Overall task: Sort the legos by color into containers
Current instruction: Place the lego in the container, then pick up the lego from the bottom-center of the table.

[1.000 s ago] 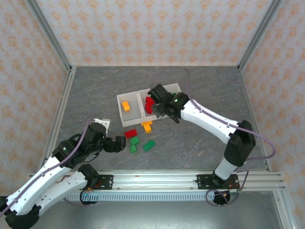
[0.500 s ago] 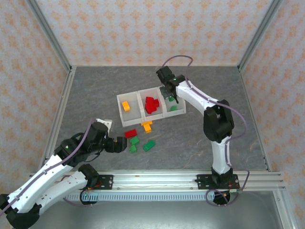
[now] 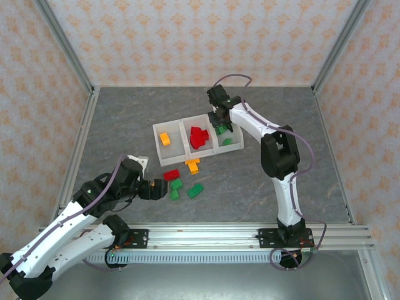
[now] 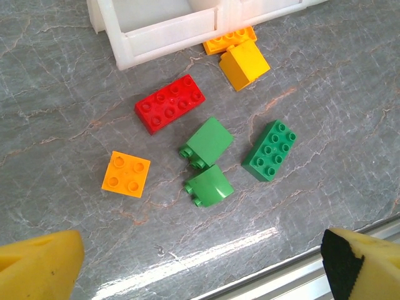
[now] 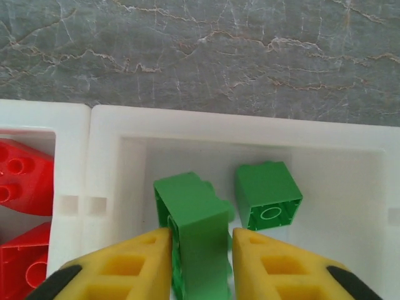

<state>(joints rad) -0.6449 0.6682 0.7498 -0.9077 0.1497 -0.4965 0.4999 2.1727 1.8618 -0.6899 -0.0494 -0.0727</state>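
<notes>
Legos are split between the table and the containers, a row of three joined white bins. From above, the left bin holds an orange brick, the middle one a heap of red bricks and the right one green pieces, while a small mixed cluster lies loose just in front of the bins. The right claw hangs over the right bin, and the left claw hovers at the near-left edge of the loose cluster. From the left wrist, the left claw is spread wide with nothing between its yellow pads. Ahead of it lie a long red brick, a square orange tile, two small green blocks tipped on their sides and touching, a long green brick, and a yellow block close to the bin wall. From the right wrist, the right claw is opening around a green brick, within the rim of the right bin and just beside a green cube already lying inside. These pieces look light, rigid and smooth, so they should lift easily but may skid or twist under an off-centre pinch. The best hold is probably across two parallel flat faces, low on the body, avoiding studs and corners, and the tipped green blocks would need squaring up first.
</notes>
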